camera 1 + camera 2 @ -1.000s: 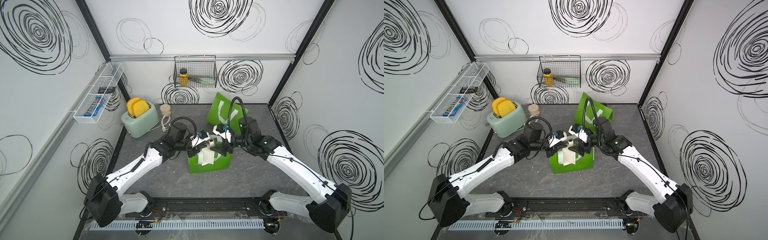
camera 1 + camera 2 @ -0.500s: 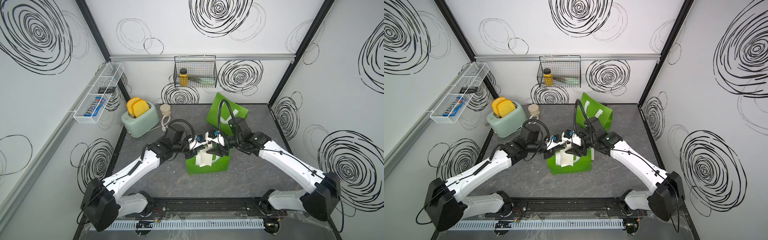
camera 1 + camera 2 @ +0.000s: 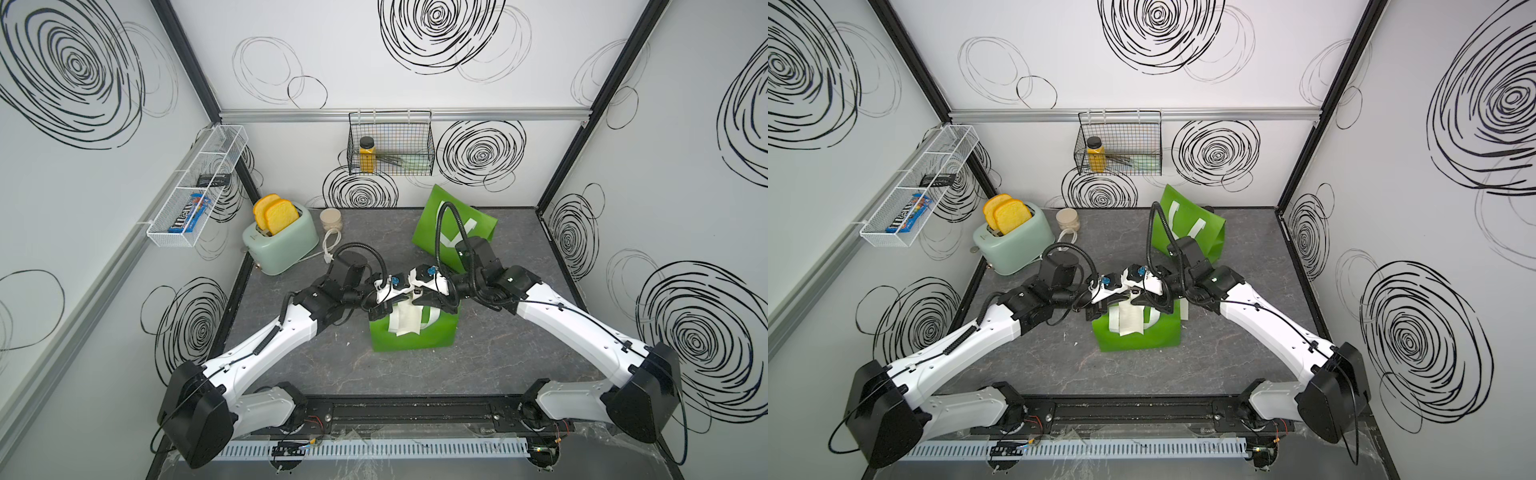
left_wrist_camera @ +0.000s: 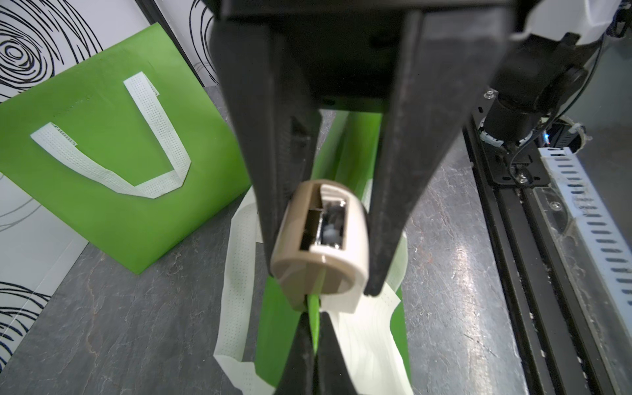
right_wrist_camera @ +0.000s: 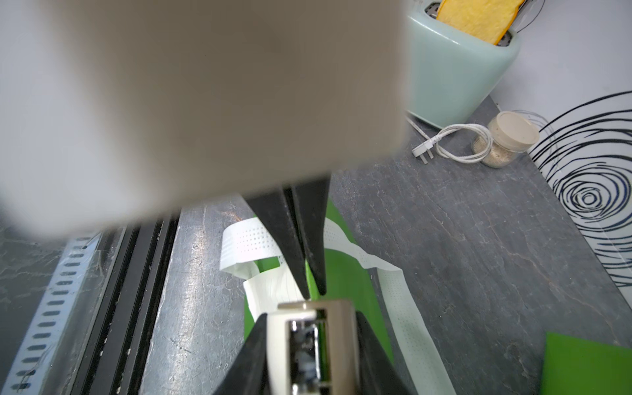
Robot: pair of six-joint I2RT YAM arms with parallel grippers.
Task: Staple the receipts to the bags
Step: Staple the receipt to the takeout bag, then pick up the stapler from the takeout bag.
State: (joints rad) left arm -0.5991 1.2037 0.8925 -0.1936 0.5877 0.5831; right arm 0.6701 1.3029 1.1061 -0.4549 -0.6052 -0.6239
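Though a beige blur [image 5: 205, 102] hides much, the left claw [image 4: 314, 316] pinches the green fabric bag [image 3: 415, 338] above its white paper receipt [image 3: 405, 320], the right claw [image 5: 309, 314] clamping a beige plastic stapler [image 4: 352, 239], over grey stone tabletop [image 3: 478, 365].

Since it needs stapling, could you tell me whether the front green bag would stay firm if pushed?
Probably floppy: the front bag stands with the left hand pinching its thin top edge. Its strap handles droop limply, so it likely feels light.
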